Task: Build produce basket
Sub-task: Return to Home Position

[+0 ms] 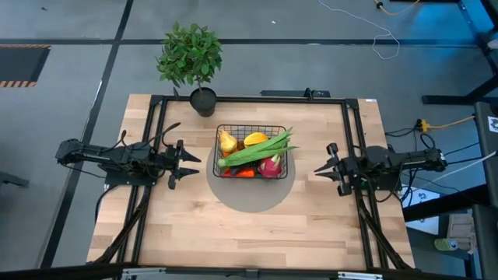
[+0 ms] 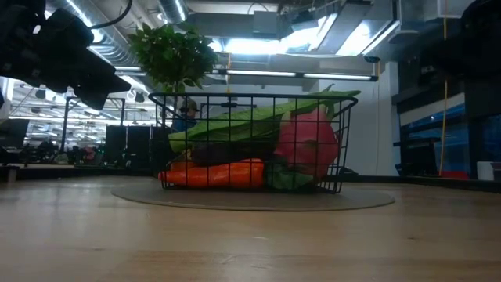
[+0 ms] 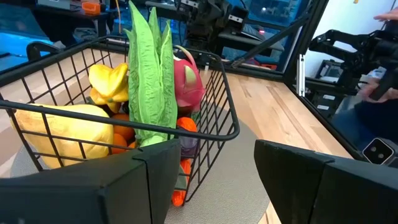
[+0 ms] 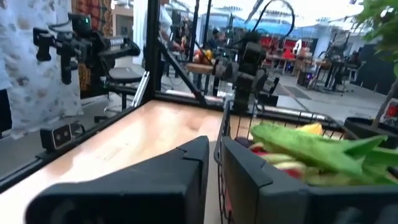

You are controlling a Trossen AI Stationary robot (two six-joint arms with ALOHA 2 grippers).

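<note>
Filled the basket (image 1: 217, 148) with the produce (image 1: 261, 149), left nothing loose on the tabletop (image 1: 179, 225); held left jaws spread, right jaws nearly pressed together, both empty.

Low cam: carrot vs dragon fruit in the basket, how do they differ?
The carrot is orange and long, lying flat on the floor of the basket; the dragon fruit is pink, rounded and bulkier. The carrot sits low; the dragon fruit reaches nearly to the rim. Both are inside the basket.
</note>
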